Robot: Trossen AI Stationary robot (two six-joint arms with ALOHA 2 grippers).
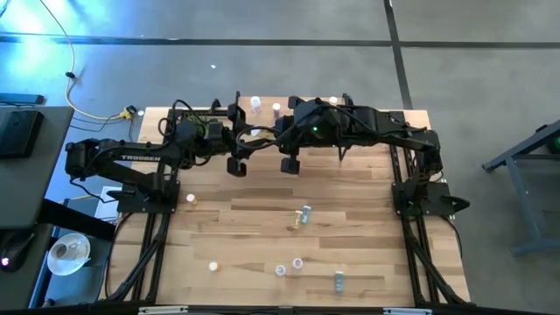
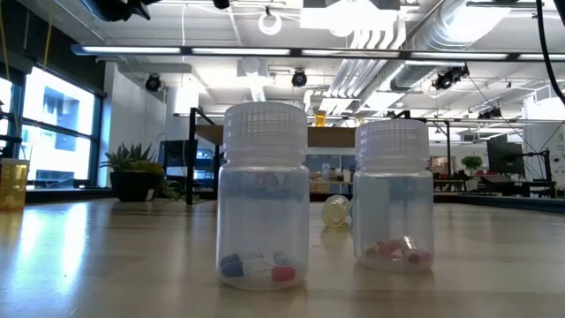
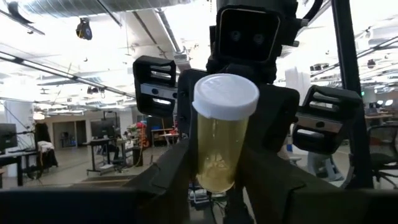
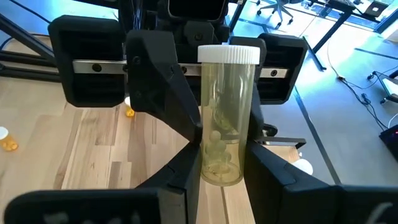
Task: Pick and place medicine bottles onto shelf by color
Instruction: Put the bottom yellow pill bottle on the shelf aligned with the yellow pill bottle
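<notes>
Meeting above the far table (image 1: pixel 262 219), both arms hide their hand-off from the high view. Wrist views show it: right gripper (image 4: pixel 221 168) clamps one upright yellow bottle (image 4: pixel 224 118), left gripper is still closing around it from the opposite side. Low view alone shows two clear bottles (image 2: pixel 263 194) standing close, blocking the background.

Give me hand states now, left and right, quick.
Left hand: still closing on the yellow bottle.
Right hand: closed on the same yellow bottle, facing the other, mid-handover by the look of it.
</notes>
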